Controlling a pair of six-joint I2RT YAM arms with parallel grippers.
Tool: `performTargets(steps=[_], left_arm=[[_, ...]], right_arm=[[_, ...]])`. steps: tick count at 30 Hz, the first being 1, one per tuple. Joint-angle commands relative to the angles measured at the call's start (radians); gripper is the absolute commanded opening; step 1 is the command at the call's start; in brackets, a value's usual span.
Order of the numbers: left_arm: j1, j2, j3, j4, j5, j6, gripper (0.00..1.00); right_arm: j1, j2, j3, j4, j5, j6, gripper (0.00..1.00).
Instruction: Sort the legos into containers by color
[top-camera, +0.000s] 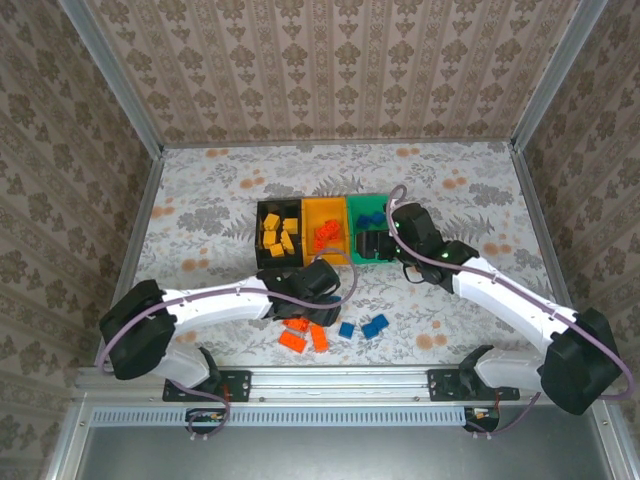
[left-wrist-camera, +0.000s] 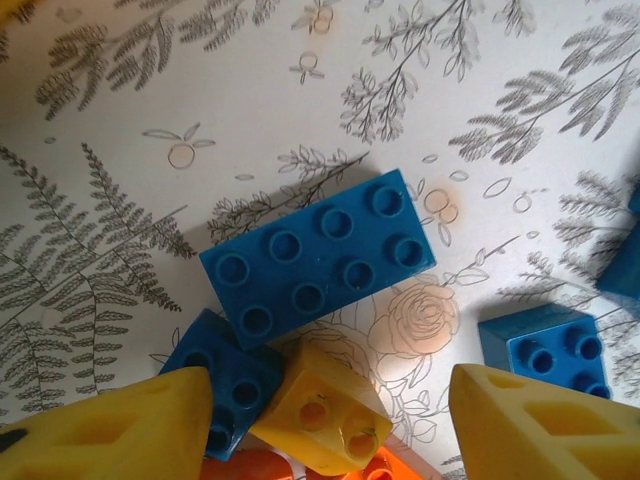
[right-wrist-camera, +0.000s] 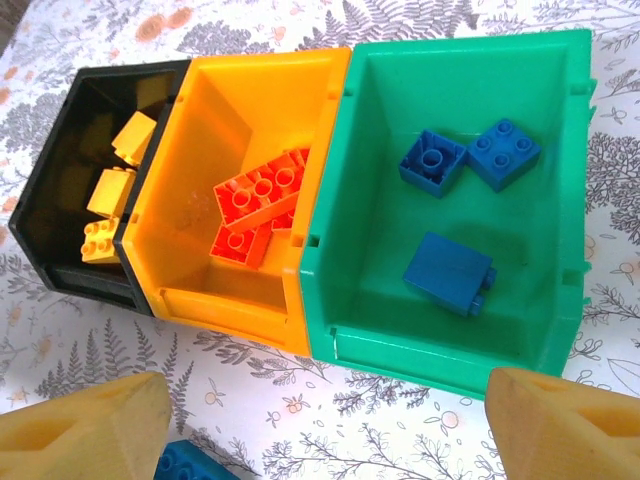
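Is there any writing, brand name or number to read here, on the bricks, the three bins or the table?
There is no text that can be read.
The studs on the big blue brick look plain; any embossing is too small to tell.
The black bin, orange bin and green bin show no label or number.
The tablecloth has only drawn plants and fruit, no letters.

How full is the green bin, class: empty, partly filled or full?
Partly filled: the green bin holds three blue bricks, with much bare floor showing.
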Motion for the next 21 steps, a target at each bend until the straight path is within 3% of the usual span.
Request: performTargets(steps=[1,9,21], left_arm=[[-0.024,0.023,0.032,-0.066,0.002,0.016,0.61],[-0.090,0.066,0.045,-0.115,-0.045,0.001,0.56],[-0.096,0.164,0.099,-0.070,-0.113,0.064,0.54]], right_arm=[[-0.001,-0.036,-0.021,-0.020,0.032,0.008,0.84],[-0.008,-0.067,-0.039,-0.027,0.060,0.002,0.85],[-0.021,-0.084,-0.047,-0.037,0.071,-0.011,0.86]])
